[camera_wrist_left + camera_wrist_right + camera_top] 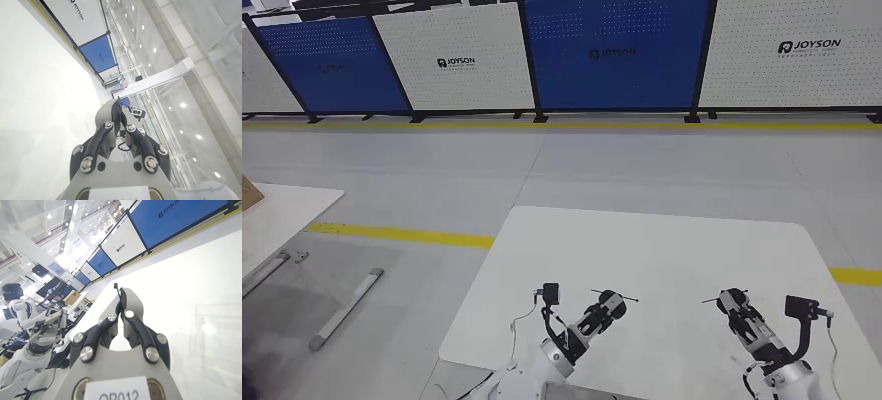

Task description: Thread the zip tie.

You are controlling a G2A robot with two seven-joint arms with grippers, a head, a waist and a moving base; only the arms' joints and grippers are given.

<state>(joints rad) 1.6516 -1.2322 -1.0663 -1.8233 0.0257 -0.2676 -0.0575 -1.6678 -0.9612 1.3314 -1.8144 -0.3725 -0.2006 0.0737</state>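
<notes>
Black and thin, a plastic zip tie point(119, 111) is pinched tight between the dark pads of the left gripper point(118, 106). Its tip pokes out a little past the fingertips. Seen from above, the left gripper point(610, 303) hangs over the flat white table point(662, 250). The zip tie point(627, 298) sticks out on both sides of it like a tiny stick.

The right gripper point(121, 294) is squeezed closed too. It grips a second zip tie point(117, 291), also thin and black. This one has a small square head at the end that pokes out past the fingertips. Seen from above, the right gripper point(732, 300) is well apart from the left one. The second zip tie point(712, 299) sticks out on both sides of it. The two ties do not touch, and the white table shows between them.

Past the grippers and the far edge of the table, a yellow line point(392, 234) runs along the grey floor. Blue and white wall panels point(612, 50) stand behind it.
</notes>
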